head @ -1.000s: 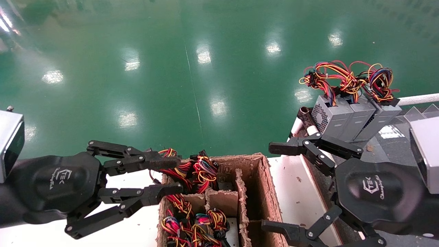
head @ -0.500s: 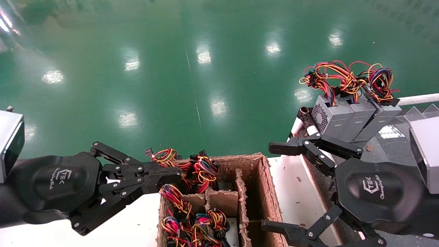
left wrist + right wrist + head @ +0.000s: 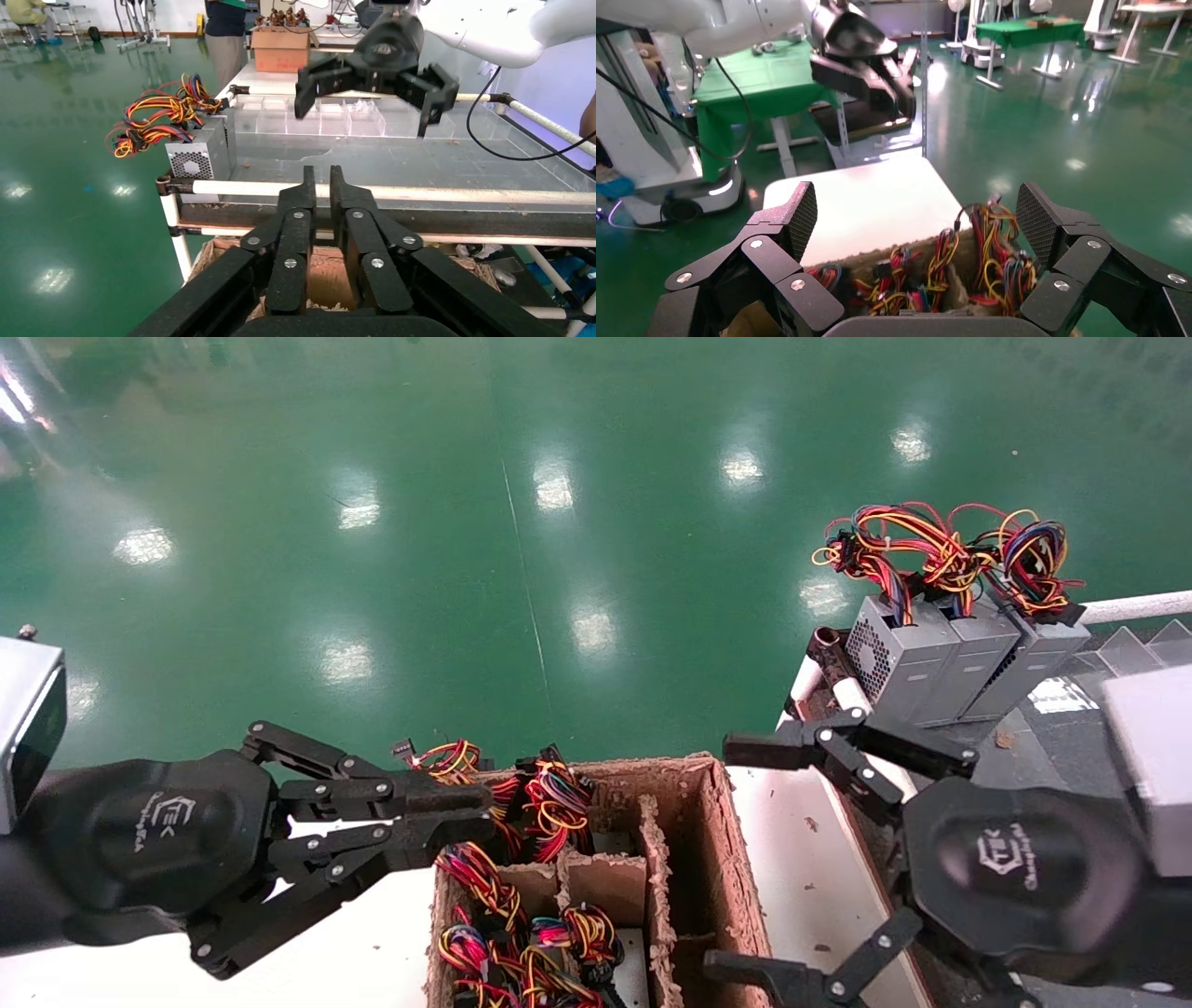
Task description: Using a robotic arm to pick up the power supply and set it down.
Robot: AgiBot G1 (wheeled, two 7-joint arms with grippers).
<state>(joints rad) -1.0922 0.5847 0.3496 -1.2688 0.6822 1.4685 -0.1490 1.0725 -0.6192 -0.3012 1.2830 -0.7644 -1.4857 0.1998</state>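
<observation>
Three grey power supply boxes (image 3: pixel 959 663) stand side by side on the rack at the right, each with a bunch of coloured wires (image 3: pixel 941 551) on top. The left wrist view shows the end power supply (image 3: pixel 200 151) with its perforated side. More wire bundles (image 3: pixel 549 808) fill a cardboard box (image 3: pixel 717 840) at the front centre. My left gripper (image 3: pixel 470 812) hovers at that box's far left corner, beside the wires. It is all but shut, with a narrow gap (image 3: pixel 322 172) and nothing held. My right gripper (image 3: pixel 736 859) hangs wide open right of the box, above the rack's edge.
The cardboard box has inner dividers (image 3: pixel 601 877) and sits on a white table (image 3: pixel 801 887). White pipes (image 3: pixel 843 691) edge the rack holding the grey boxes. Green floor (image 3: pixel 559 523) lies beyond. Clear trays (image 3: pixel 316 123) stand farther along the rack top.
My left gripper went from open to closed at the box corner, then parted by a sliver. The right gripper shifted slightly down and stays open.
</observation>
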